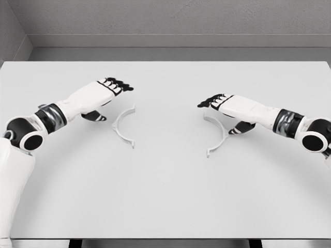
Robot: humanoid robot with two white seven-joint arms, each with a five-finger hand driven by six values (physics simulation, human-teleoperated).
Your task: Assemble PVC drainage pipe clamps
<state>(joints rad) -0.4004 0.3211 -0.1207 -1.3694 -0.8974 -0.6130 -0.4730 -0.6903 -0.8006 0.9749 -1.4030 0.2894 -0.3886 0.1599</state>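
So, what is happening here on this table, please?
A two-armed robot is about to put together two white clamp halves lying on the table. The left hand hovers beside the left half, fingers open. The right hand hovers at the upper end of the right half, also open. Neither half is grasped, and the two lie apart with their open sides facing each other. The assembly has not started yet.

Two clamp halves lie apart on the table [165, 206]: left clamp half [123, 127], right clamp half [217, 135]
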